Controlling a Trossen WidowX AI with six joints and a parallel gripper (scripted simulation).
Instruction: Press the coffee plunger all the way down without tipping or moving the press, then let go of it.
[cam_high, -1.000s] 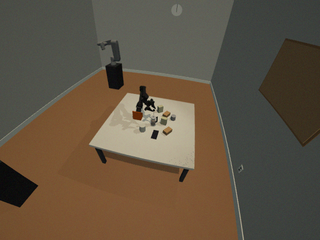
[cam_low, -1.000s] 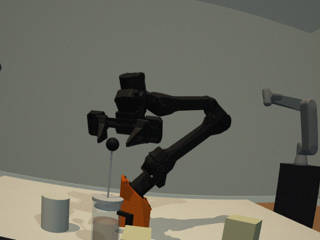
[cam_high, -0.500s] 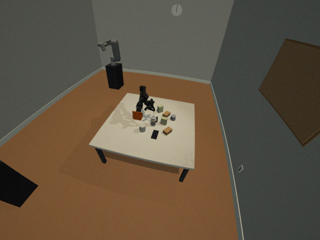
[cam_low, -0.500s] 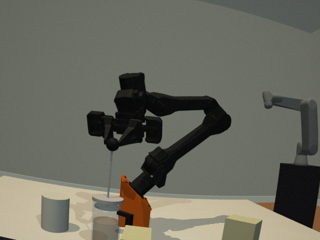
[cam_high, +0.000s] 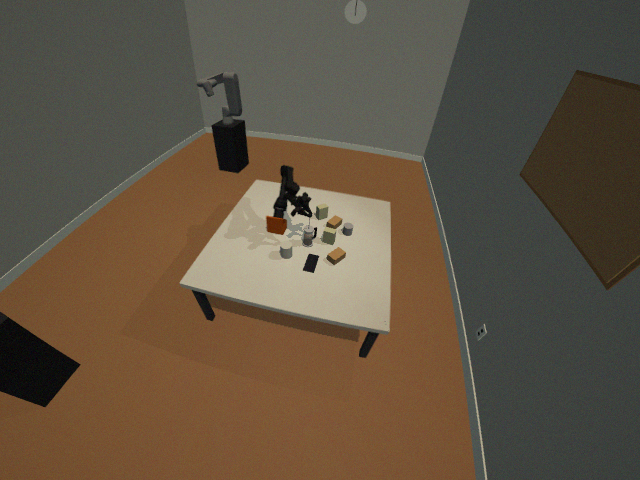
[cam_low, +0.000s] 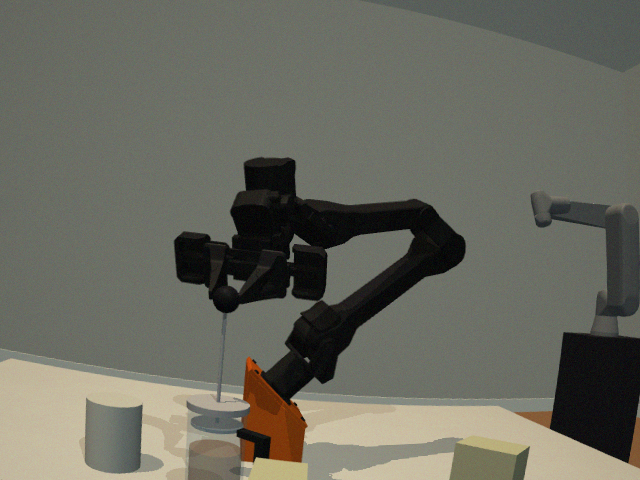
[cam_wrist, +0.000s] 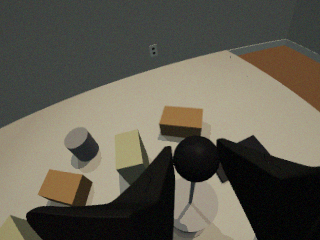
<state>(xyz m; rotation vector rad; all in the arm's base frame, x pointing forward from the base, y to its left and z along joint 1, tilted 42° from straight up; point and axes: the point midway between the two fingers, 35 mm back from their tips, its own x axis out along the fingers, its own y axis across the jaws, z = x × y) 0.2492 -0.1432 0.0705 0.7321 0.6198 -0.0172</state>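
Observation:
The coffee press stands upright on the table, with a black handle on its side. Its round grey lid sits on the glass. The thin plunger rod rises high above the lid, and the plunger disc shows just under the lid, above brown contents. My gripper is shut on the black ball knob at the top of the rod, one finger on each side of it.
A grey cylinder stands beside the press, another cylinder opposite. A green block is close by the handle side. Brown blocks and a flat black object lie around.

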